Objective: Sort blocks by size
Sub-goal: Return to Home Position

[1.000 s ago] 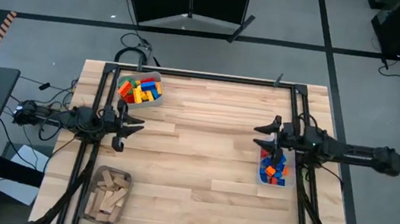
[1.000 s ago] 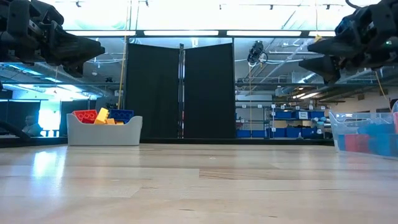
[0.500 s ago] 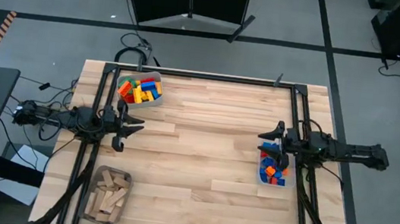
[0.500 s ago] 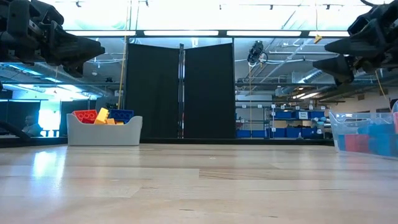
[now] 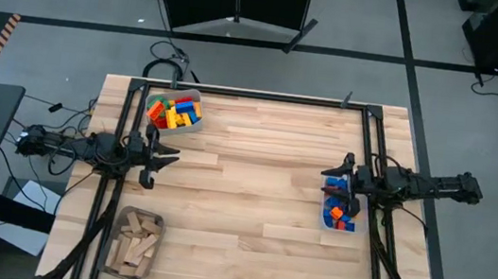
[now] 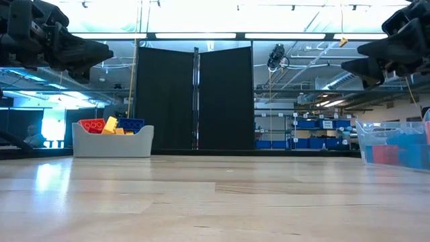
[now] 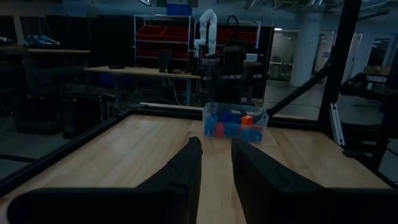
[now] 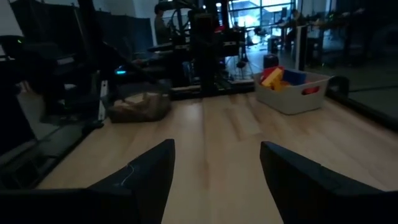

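Note:
The blocks lie in three bins. Red, blue, yellow and green studded blocks (image 5: 174, 113) fill a pale bin at the far left. Blue, red and orange blocks (image 5: 343, 213) sit in a clear bin at the right edge. Tan wooden pieces (image 5: 134, 243) lie in a bin at the near left. My left gripper (image 5: 175, 157) hangs above the table's left edge, pointing level across the table, its fingers (image 7: 186, 168) a narrow gap apart with nothing between them. My right gripper (image 5: 328, 178) hangs open and level above the clear bin's far end, holding nothing.
A black metal frame (image 5: 236, 91) runs along the table's far edge and both sides. The bare wooden tabletop (image 5: 253, 188) stretches between the two grippers. Shelves and black screens of the room stand beyond the far edge in the low view.
My right gripper has drawn back toward the table's right edge and swung a little toward the near edge, now over the clear bin's far end. It stays open and level.

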You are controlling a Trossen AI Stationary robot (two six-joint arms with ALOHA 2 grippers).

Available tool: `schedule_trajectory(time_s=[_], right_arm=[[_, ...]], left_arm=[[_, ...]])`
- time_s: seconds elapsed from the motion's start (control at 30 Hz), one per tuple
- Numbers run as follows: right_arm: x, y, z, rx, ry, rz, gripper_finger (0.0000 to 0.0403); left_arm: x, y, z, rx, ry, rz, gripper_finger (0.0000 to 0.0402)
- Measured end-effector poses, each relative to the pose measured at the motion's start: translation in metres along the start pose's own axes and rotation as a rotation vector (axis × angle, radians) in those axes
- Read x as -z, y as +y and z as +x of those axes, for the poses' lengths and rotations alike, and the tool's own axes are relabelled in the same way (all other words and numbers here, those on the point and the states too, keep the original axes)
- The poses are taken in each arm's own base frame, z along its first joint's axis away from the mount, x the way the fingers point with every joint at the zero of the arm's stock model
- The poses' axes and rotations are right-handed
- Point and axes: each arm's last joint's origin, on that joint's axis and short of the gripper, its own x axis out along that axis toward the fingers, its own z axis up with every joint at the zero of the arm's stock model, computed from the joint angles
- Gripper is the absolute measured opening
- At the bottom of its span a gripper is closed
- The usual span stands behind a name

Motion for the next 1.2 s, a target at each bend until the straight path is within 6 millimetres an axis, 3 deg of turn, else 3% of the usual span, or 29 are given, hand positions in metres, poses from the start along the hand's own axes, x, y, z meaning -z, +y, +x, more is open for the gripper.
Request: schedule_trajectory(time_s=[0.47,0.87,1.2], right_arm=[[0.001,-0.001,0.002,0.028,0.022,-0.223,0.0256],[0.02,-0.007,0.016,0.097,0.251,-0.163,0.0257],[0.024,-0.007,0.018,0.099,0.294,-0.167,0.0253]], left_arm=[[0.0,0.0,0.0,0.0,0.0,0.0,0.0097],[0.0,0.0,0.0,0.0,0.0,0.0,0.0097],[0.0,0.0,0.0,0.0,0.0,0.0,0.0097]])
